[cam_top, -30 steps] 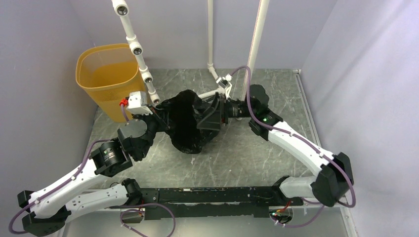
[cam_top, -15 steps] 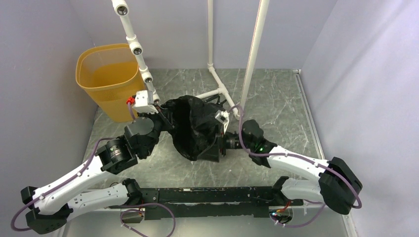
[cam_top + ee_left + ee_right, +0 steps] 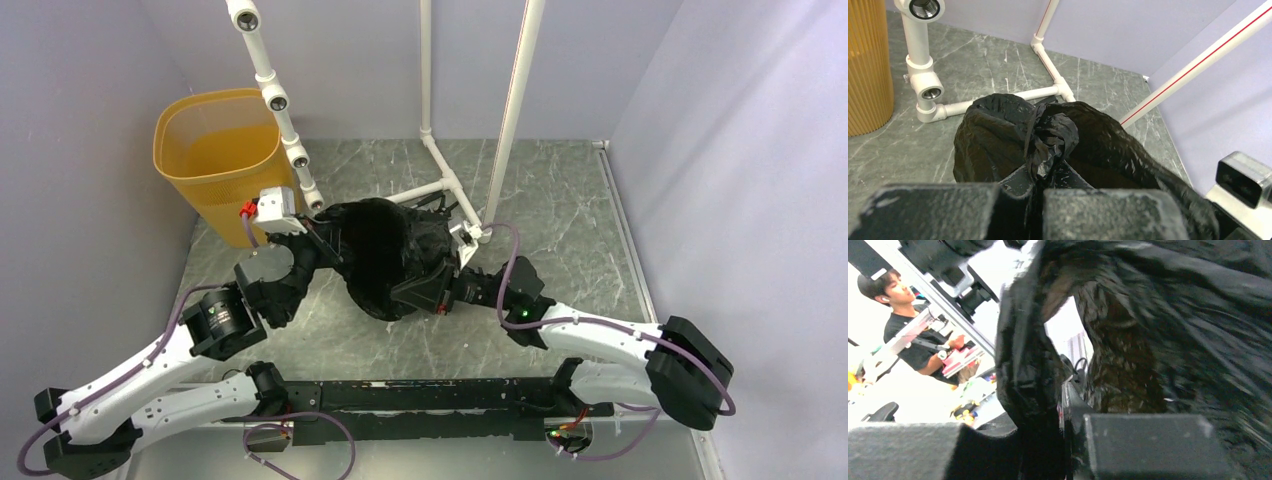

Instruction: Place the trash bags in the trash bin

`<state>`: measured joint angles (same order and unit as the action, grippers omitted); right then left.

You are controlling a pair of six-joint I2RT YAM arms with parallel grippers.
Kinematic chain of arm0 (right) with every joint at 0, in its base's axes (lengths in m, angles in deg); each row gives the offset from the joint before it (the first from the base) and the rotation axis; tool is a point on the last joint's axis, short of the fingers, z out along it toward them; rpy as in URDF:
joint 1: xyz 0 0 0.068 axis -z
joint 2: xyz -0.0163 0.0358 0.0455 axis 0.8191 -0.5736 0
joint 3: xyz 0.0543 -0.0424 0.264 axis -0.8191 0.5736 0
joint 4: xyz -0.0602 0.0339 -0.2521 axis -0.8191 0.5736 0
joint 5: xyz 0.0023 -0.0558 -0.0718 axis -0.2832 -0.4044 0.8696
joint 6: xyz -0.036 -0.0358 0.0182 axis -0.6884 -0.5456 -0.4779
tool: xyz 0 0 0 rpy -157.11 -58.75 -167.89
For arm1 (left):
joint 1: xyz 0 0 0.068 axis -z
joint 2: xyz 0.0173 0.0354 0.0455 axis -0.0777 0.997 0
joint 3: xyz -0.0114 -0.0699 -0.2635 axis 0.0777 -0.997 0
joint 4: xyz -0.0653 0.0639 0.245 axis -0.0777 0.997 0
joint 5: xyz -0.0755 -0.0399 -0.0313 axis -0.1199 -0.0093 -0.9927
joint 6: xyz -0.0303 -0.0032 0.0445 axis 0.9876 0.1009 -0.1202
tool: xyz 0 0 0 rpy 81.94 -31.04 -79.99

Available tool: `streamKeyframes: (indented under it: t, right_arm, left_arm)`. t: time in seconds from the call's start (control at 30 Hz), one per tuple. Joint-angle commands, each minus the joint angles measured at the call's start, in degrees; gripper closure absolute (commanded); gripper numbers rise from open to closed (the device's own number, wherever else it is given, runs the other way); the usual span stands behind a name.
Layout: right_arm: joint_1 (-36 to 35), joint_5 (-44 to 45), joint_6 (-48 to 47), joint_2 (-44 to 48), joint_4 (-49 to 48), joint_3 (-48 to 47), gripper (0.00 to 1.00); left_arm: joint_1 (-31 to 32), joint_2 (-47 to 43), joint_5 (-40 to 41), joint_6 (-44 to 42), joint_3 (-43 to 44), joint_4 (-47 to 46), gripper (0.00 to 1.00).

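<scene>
The trash bag (image 3: pixel 380 250), black and crinkled, hangs bunched between my two grippers near the middle of the table. My left gripper (image 3: pixel 328 243) is shut on a twisted fold of the trash bag (image 3: pixel 1048 135) at its left side; in the left wrist view the left gripper (image 3: pixel 1040 182) pinches that fold tight. My right gripper (image 3: pixel 420 290) holds the bag's lower right side. In the right wrist view the right gripper (image 3: pixel 1063 415) has a thick fold of the trash bag (image 3: pixel 1033 370) filling the gap between its jaws. The yellow-orange trash bin (image 3: pixel 220 205) stands upright at the far left, beyond the left gripper.
A white pipe frame (image 3: pixel 440 180) lies on the table behind the bag, with uprights rising from it. A slanted white pipe (image 3: pixel 275 100) with fittings passes next to the bin. The trash bin's ribbed wall (image 3: pixel 865 65) is at the left wrist view's left edge. Lilac walls enclose the table.
My right gripper has come from the bag's far right side round to its near lower right and closed on a fold. The left gripper kept its grip and shifted slightly, then back.
</scene>
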<state>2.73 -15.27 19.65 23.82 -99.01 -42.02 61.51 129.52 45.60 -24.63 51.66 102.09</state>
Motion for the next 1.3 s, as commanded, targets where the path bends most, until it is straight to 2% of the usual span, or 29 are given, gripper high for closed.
streamKeyframes:
  t: [0.0, 0.13, 0.2, 0.27, 0.33, 0.37, 0.43, 0.53, 0.63, 0.87, 0.97, 1.13, 1.27]
  right_arm:
    - [-0.21, 0.49, -1.18, 0.40, 2.18, -8.88, 0.80]
    - [0.31, 4.18, -10.88, -1.08, 24.41, -25.49, 0.81]
    - [1.33, 10.53, -13.46, -2.81, 35.57, -33.77, 0.81]
    - [3.56, 14.92, -12.89, -5.26, 45.63, -41.29, 0.80]
    - [8.10, 10.53, -9.41, -7.71, 51.60, -45.81, 0.78]
    - [9.84, 6.23, -6.82, -8.32, 50.45, -45.18, 0.76]
    - [11.26, -1.81, -1.21, -7.89, 42.21, -40.12, 0.71]
    - [11.31, -7.19, 5.43, -7.39, 29.53, -33.44, 0.60]
    - [11.40, -10.87, 7.10, -8.63, 31.33, -34.63, 0.48]
    - [11.40, -10.92, 6.29, -2.95, 31.99, -32.91, 0.35]
    - [11.48, -9.91, 4.28, -0.45, 36.33, -33.11, 0.34]
    - [11.58, -16.00, 2.33, -0.19, 38.59, -33.74, 0.50]
    - [11.40, -20.96, -1.06, -2.57, 42.34, -34.50, 0.47]
  left_arm:
    - [-0.27, -0.66, -1.29, 0.44, -0.91, -2.67, 0.98]
    - [-0.28, 0.90, -3.48, -0.60, -0.10, -3.15, 0.98]
    - [-0.24, 1.75, -4.70, -1.00, 0.71, -2.97, 0.98]
    - [-0.28, 1.99, -6.18, -1.73, 0.89, -3.57, 0.98]
    - [-0.28, 1.69, -7.32, -2.00, 0.58, -4.40, 0.97]
    - [-0.28, 1.45, -7.64, -2.07, 0.36, -4.86, 0.97]
    - [-0.28, 0.89, -8.22, -2.55, -0.09, -5.53, 0.98]
    - [-0.28, 0.75, -9.43, -3.03, -0.01, -5.62, 0.98]
    - [-0.28, 1.60, -11.44, -3.10, 0.70, -5.75, 0.98]
    - [-0.28, 3.40, -10.85, -1.91, 1.45, -6.06, 0.98]
    - [-0.28, 3.51, -9.19, -0.74, 1.20, -5.49, 0.98]
    - [-0.28, 2.83, -7.59, 0.44, 0.65, -5.36, 0.97]
    - [-0.28, 2.65, -7.39, 0.55, 0.77, -5.41, 0.97]
